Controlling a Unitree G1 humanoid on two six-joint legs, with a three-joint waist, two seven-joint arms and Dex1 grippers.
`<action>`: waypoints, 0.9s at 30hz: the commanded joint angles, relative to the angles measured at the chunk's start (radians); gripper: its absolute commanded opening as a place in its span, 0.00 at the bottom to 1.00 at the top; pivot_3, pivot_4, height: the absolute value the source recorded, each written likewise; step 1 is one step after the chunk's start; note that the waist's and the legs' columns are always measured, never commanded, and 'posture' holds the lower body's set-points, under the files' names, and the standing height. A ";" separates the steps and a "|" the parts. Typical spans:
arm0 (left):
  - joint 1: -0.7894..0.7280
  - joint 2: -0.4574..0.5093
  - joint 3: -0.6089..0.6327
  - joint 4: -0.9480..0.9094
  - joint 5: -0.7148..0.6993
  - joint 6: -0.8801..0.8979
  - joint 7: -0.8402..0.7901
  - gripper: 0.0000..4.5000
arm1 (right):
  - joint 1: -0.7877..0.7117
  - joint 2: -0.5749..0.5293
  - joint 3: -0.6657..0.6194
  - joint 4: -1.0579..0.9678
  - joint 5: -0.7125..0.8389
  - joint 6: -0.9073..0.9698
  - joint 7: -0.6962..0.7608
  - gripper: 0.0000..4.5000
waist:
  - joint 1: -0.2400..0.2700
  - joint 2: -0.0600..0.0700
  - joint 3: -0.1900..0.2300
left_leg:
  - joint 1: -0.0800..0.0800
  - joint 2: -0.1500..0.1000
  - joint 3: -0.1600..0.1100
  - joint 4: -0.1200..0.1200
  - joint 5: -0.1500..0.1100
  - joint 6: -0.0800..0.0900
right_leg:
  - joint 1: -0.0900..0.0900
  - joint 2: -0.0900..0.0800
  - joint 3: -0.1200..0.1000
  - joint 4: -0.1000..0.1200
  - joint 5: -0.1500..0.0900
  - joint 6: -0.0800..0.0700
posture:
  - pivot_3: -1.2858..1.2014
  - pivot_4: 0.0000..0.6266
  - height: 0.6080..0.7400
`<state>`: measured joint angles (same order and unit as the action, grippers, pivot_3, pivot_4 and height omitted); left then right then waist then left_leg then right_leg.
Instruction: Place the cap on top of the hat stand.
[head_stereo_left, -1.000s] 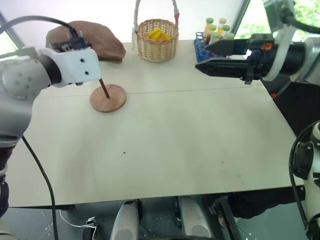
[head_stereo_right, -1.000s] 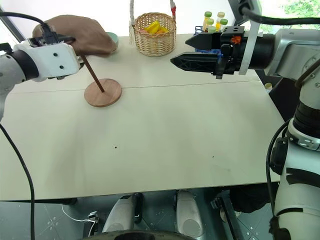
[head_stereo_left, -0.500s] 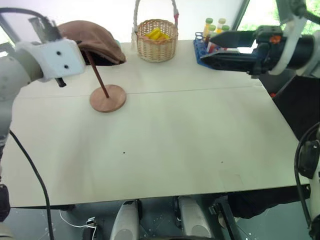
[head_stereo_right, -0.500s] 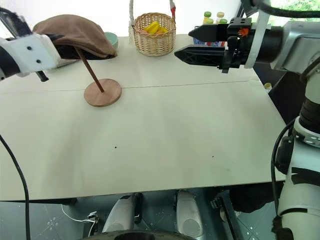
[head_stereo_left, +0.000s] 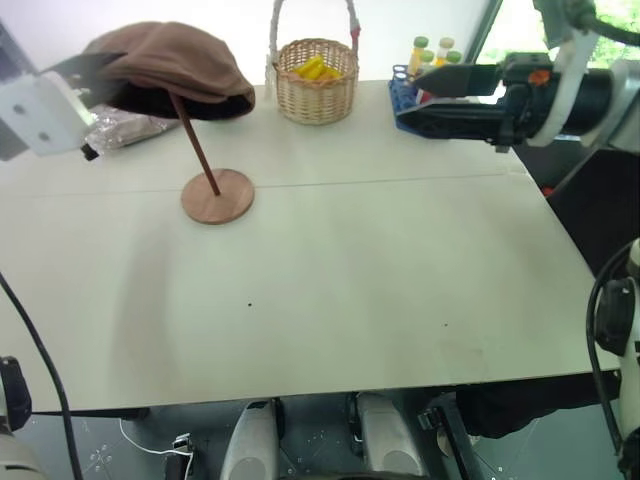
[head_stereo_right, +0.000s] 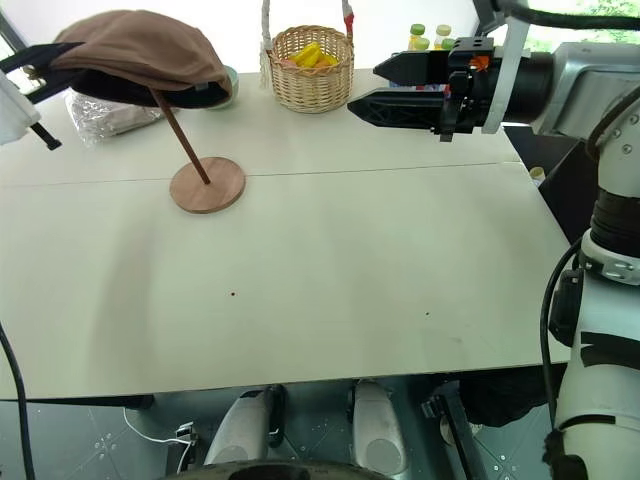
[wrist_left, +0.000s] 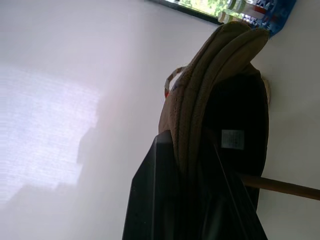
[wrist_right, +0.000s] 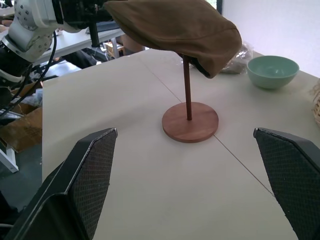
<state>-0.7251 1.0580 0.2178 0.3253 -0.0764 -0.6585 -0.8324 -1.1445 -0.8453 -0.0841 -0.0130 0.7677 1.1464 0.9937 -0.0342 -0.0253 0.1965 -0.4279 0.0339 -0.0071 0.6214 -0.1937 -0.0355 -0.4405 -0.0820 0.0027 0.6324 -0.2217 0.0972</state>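
Left fingers (wrist_left: 165, 200) pinch cap (head_stereo_left: 170, 60) edge over hat stand (head_stereo_left: 217, 195).

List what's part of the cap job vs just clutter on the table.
Job: cap, hat stand, left gripper shut on the cap's edge.
Clutter: wicker basket, tube rack, green bowl, plastic bag.

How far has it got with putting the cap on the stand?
Nearly done: the cap already sits over the top of the stand. In hand: the left gripper is shut on the cap's edge. Left: let go. The right gripper is open, off to the side.
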 joint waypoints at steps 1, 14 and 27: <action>-0.002 0.017 0.021 0.077 -0.042 -0.222 -0.028 0.01 | -0.036 -0.016 -0.012 -0.003 0.000 -0.017 0.012 1.00 | 0.000 0.000 0.000 | 0.000 0.000 0.000 0.000 0.000 0.000 | 0.000 0.000 0.000 0.000 0.000 0.000 | 0.52 0.24 1.00; 0.059 0.036 0.002 0.349 -0.015 -0.522 -0.002 0.01 | -0.023 -0.048 -0.008 -0.002 -0.020 -0.019 0.028 1.00 | 0.003 0.000 0.000 | 0.000 0.001 0.001 0.000 0.000 0.000 | 0.000 0.000 0.000 0.000 0.000 0.000 | 0.52 0.24 1.00; -0.032 0.022 -0.004 0.253 0.014 -0.358 0.161 0.01 | -0.035 -0.033 0.021 0.048 -0.051 -0.039 0.043 1.00 | 0.020 0.000 0.000 | 0.000 0.001 0.002 0.001 0.000 0.000 | 0.000 0.000 0.000 0.000 0.000 0.000 | 0.52 0.24 1.00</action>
<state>-0.7316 1.0604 0.1806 0.6066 -0.0558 -1.0295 -0.6997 -1.1456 -0.8739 -0.0496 0.0392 0.7184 1.1271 1.0274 -0.0146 -0.0251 0.1965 -0.4279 0.0349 -0.0053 0.6223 -0.1939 -0.0354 -0.4408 -0.0820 0.0027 0.6329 -0.2214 0.0972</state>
